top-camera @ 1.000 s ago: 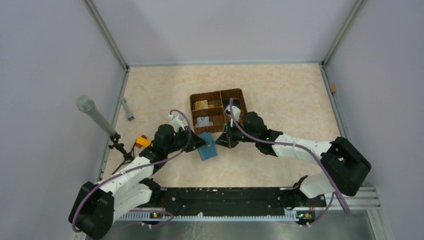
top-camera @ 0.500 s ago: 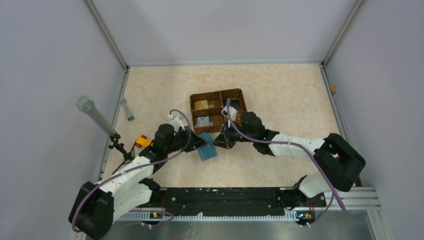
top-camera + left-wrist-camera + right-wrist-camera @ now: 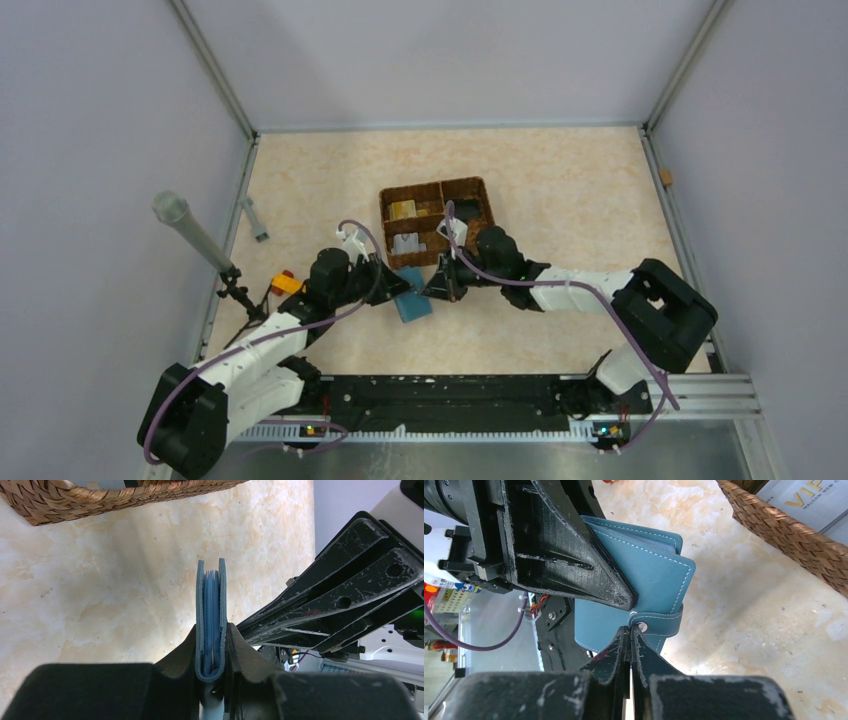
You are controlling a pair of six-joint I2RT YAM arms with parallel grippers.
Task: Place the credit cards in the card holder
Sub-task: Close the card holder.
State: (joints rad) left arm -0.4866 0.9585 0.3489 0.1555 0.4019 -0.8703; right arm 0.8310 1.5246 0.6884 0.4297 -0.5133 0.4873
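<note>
Gold letters "VIP" stood on a white-grey card (image 3: 811,502) in the wicker basket (image 3: 784,532) on the far side; the smaller line beneath was only partly readable.

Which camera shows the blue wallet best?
The right wrist view: the card holder fills it, showing its face, stitching and strap. The left wrist view shows only its edge, clamped in the left gripper. The top view shows a small teal patch.

A brown wicker compartment basket (image 3: 435,185) sits mid-frame on the beige marbled bench (image 3: 560,190). A yellow-and-red toy block (image 3: 286,282) lies left, near a grey cylinder on a black stand (image 3: 190,228).
</note>
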